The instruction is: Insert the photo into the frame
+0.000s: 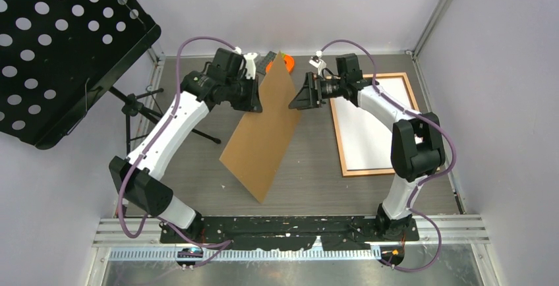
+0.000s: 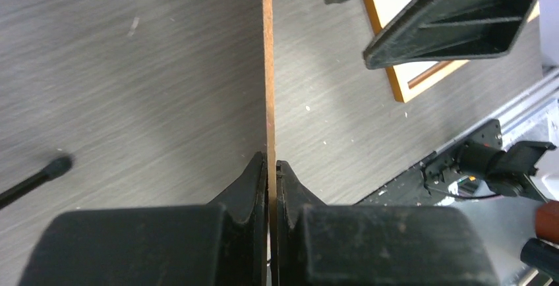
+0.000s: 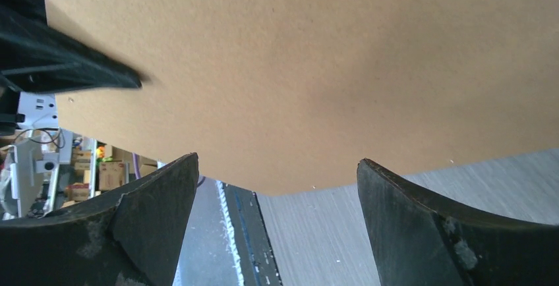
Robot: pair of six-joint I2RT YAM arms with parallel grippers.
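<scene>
Table: frame near right claw (jaws wide).

I can't read any text, label, brand or number from my feeds; nothing here carries legible markings.

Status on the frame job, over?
Left pincer shut on backing board, held up tilted. Right pincer open beside it. Frame flat on table, white sheet inside.

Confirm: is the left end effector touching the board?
Touching. The left wrist view shows the left end effector shut on the board, both fingers pressed against its thin edge with no gap.
</scene>
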